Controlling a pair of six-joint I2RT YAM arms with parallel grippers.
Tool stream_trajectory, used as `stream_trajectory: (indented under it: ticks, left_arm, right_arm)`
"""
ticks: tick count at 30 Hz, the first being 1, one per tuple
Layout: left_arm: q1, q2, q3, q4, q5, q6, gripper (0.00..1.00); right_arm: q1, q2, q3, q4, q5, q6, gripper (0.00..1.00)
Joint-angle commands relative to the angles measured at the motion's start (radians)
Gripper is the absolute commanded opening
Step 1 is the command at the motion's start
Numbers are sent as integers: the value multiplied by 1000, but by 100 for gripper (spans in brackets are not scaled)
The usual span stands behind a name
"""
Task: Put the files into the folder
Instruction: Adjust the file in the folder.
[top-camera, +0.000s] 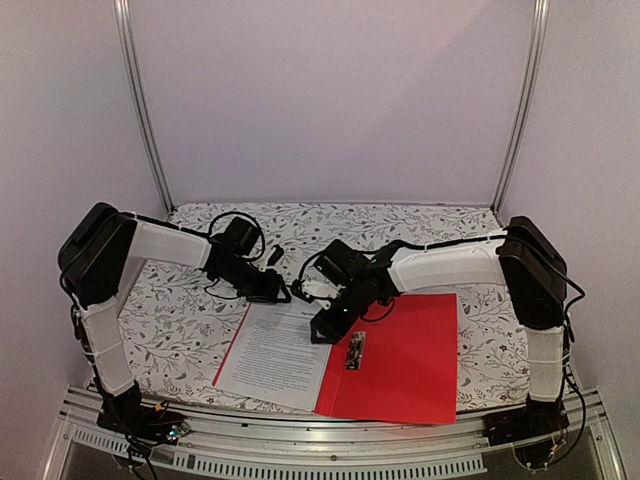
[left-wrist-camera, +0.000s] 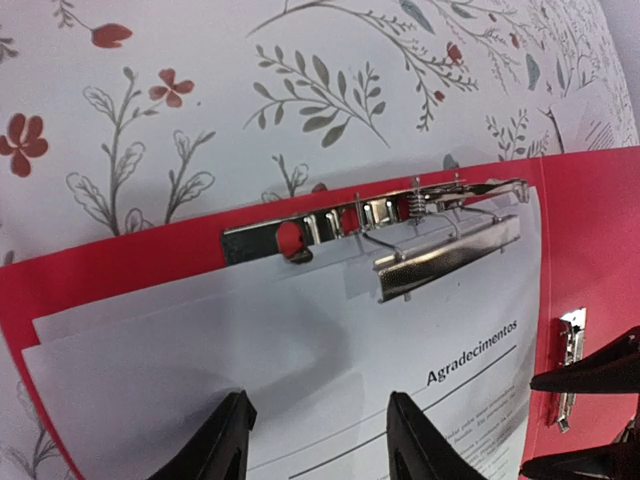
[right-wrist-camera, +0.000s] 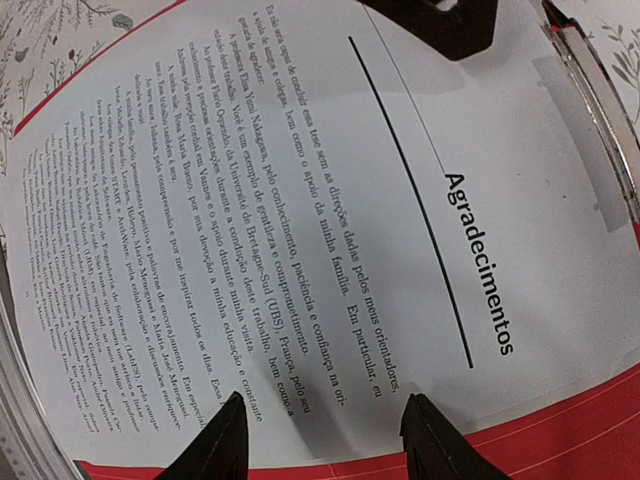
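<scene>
— Both shut tight?
— No. Left gripper (left-wrist-camera: 325, 445) and right gripper (right-wrist-camera: 325, 430) gape, empty. Files (top-camera: 275, 355) lie in the open folder (top-camera: 410, 365) by the table's (top-camera: 180, 320) front edge. A finger's nudge could slide loose sheets out.
</scene>
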Motion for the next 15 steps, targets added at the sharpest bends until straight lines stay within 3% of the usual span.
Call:
stream_trajectory:
  ticks: [1,15]
  left_arm:
    - [-4,31,18,5,1,-1,47]
    - [-4,47,31,4,1,7,48]
  right_arm:
    - [-18,9,10,-18,25,12,52]
    - [-39,74,29,-28,37,41,51]
